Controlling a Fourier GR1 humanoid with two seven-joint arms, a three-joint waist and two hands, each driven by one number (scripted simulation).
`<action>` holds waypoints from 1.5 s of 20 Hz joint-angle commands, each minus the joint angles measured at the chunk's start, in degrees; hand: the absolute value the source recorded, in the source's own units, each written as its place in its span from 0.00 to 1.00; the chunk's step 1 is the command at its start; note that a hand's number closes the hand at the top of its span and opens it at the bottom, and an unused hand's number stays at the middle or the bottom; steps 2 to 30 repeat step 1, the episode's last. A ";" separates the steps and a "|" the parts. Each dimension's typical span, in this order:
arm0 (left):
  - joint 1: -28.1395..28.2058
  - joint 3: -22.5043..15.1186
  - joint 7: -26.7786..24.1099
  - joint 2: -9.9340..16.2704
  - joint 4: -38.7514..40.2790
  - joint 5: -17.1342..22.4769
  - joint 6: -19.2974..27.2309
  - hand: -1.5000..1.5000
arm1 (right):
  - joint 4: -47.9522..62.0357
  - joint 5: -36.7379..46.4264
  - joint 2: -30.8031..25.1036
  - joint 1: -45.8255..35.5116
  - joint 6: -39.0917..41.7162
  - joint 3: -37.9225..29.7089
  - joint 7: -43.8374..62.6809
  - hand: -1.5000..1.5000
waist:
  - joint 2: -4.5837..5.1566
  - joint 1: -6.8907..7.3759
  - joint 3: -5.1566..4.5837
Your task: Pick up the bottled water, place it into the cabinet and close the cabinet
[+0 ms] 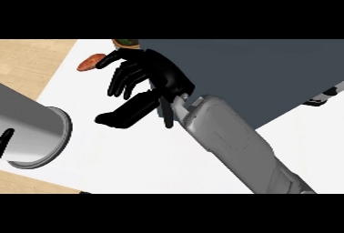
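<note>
Risk: bottled water unseen | right hand (151,75) fingers relaxed, holding nothing, against cabinet (269,73) edge | door possibly shut before loading

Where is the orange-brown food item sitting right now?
In the head view, the orange-brown food item lies at the upper left on the white counter, just left of the right hand fingertips and beside the dark cabinet.

One black hand (151,75) is seen in full, on one grey forearm (235,145). One orange-red item (90,62), too small to be identified, is counted just left of that hand, and one dark grey cabinet (269,73) to its right.
</note>
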 commanded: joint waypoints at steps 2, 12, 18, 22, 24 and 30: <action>0.66 0.18 -0.17 -0.79 2.06 -0.28 0.85 0.00 | 7.42 0.04 -0.14 -5.33 -8.29 -9.45 -3.84 0.00 | 0.51 -2.50 1.04; 0.66 0.18 -0.17 -0.79 2.06 -0.28 0.85 0.00 | 7.42 0.04 -0.14 -5.33 -8.29 -9.45 -3.84 0.00 | 0.51 -2.50 1.04; 0.66 0.18 -0.17 -0.79 2.06 -0.28 0.85 0.00 | 7.42 0.04 -0.14 -5.33 -8.29 -9.45 -3.84 0.00 | 0.51 -2.50 1.04; 0.66 0.18 -0.17 -0.79 2.06 -0.28 0.85 0.00 | 7.42 0.04 -0.14 -5.33 -8.29 -9.45 -3.84 0.00 | 0.51 -2.50 1.04; 0.66 0.18 -0.17 -0.79 2.06 -0.28 0.85 0.00 | 7.42 0.04 -0.14 -5.33 -8.29 -9.45 -3.84 0.00 | 0.51 -2.50 1.04; 0.66 0.18 -0.17 -0.79 2.06 -0.28 0.85 0.00 | 7.42 0.04 -0.14 -5.33 -8.29 -9.45 -3.84 0.00 | 0.51 -2.50 1.04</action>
